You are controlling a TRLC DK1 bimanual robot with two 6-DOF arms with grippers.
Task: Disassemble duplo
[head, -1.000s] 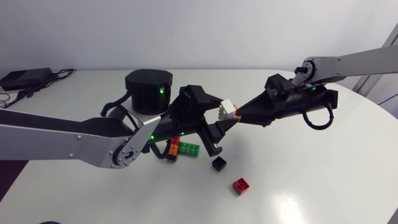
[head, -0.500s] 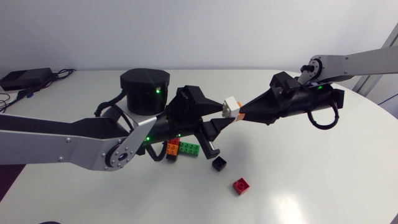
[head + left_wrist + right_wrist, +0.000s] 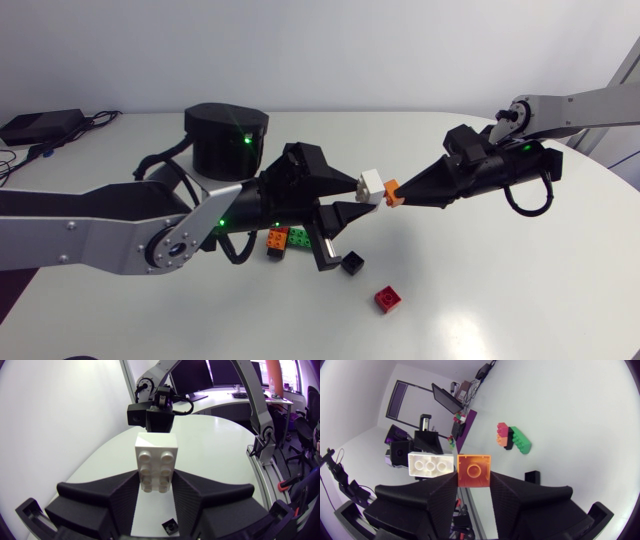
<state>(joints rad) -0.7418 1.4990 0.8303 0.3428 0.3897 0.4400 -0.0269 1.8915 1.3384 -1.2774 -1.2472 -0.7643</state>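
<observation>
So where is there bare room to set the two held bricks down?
Free: bare table right of the red brick, out to the rim. Crowded: the brick cluster and black brick beneath the left hand.

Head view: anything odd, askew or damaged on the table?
Nothing stands out. The left tool holds the white brick and the right tool the orange brick, apart in the air. The black brick, red brick and a small mixed stack lie on the table; no damage visible.
</observation>
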